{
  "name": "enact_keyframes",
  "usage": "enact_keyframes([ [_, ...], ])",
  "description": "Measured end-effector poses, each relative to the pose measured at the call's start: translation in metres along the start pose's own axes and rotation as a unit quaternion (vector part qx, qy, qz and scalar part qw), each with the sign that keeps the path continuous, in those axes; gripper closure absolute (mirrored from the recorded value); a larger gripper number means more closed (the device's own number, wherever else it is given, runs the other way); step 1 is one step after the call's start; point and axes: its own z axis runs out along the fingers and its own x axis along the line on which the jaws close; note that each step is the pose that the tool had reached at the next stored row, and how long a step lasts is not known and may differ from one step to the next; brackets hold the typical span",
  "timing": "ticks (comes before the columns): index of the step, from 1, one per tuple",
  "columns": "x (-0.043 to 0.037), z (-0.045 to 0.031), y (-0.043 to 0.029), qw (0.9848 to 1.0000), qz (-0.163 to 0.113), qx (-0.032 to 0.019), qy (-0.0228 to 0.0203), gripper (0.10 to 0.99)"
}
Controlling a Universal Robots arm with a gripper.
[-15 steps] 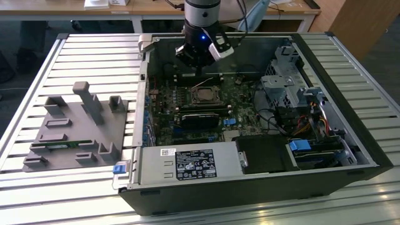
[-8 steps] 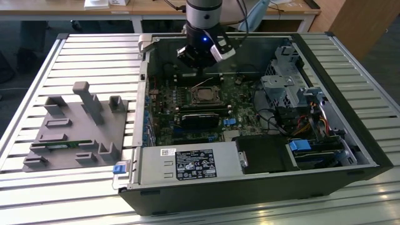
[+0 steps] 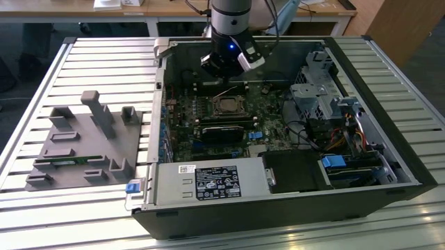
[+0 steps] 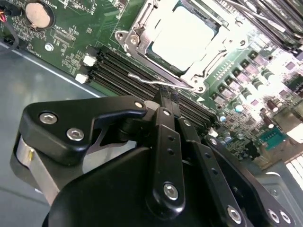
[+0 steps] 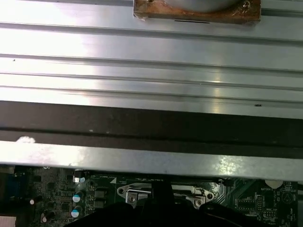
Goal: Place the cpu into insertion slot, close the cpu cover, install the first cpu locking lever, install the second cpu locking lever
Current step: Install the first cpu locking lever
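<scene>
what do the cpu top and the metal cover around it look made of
The cpu top looks like pale, matte metal, glaring evenly under the light. The cpu cover seems thin stamped steel: bright silvery, with sharp glints on its edges; alloy unclear.

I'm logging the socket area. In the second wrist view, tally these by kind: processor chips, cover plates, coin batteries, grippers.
cpu: 1
cpu cover: 1
coin battery: 1
gripper: 1
Total: 4
</scene>
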Motion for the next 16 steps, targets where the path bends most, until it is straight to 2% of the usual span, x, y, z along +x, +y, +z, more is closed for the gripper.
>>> enact_keyframes([
  [16,-0.0074,0.0062,0.0002,1.0000,0.010,0.0003,-0.0008,0.980],
])
